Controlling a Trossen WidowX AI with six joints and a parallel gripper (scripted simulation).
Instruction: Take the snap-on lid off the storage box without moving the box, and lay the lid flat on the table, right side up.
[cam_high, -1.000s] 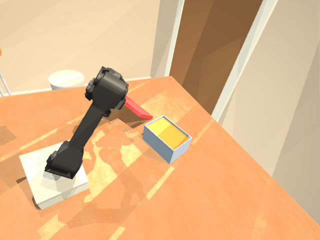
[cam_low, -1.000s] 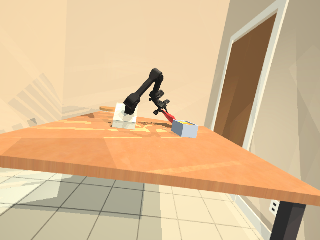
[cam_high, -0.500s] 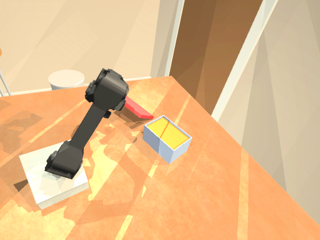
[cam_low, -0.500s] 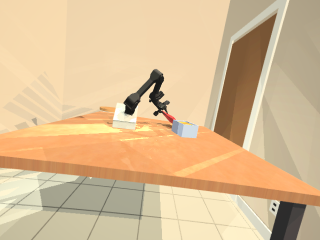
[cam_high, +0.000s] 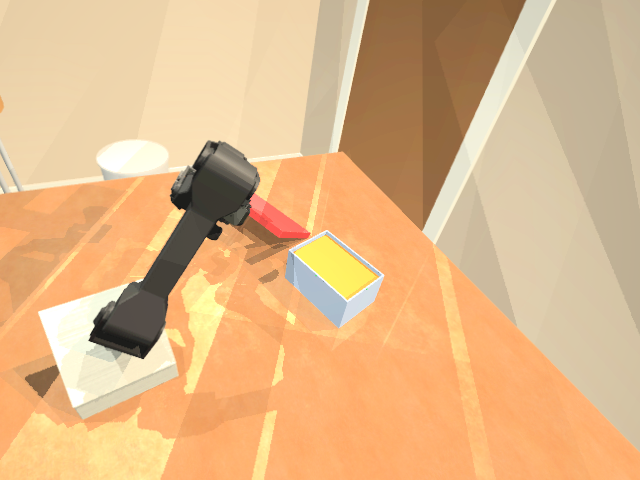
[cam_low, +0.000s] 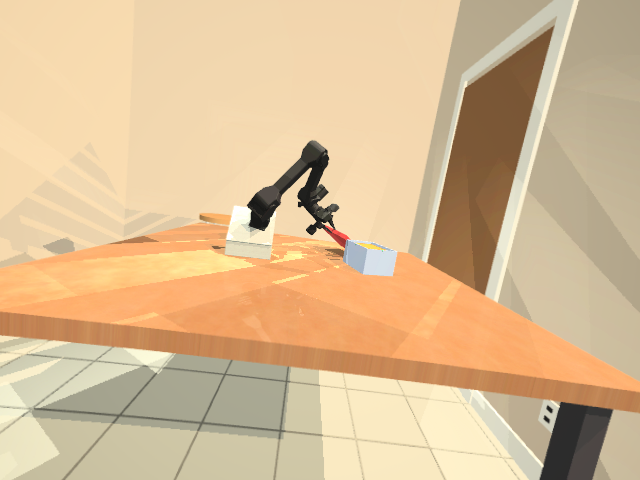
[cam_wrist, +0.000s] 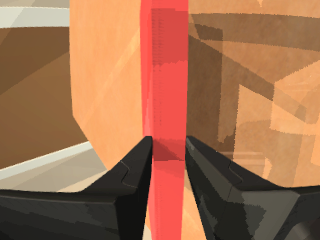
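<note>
The storage box (cam_high: 320, 291) (cam_low: 379, 262) is pale blue, stands upright on the table (cam_high: 413, 392) (cam_low: 289, 315) and is open at the top, with a yellow surface inside. The red lid (cam_high: 276, 222) (cam_low: 338, 236) (cam_wrist: 170, 90) is off the box, tilted, beyond its far left side in the top view. My gripper (cam_low: 328, 227) (cam_wrist: 168, 142) is shut on the lid, which runs edge-on between the fingertips in the wrist view. The arm hides the fingers in the top view. Whether the lid's low end touches the table or the box is unclear.
The arm's base stands on a white block (cam_high: 118, 387) (cam_low: 248, 249) at the left. The table's far edge and right edge meet in a corner beyond the lid and the box. A white round object (cam_high: 132, 156) stands past the far edge.
</note>
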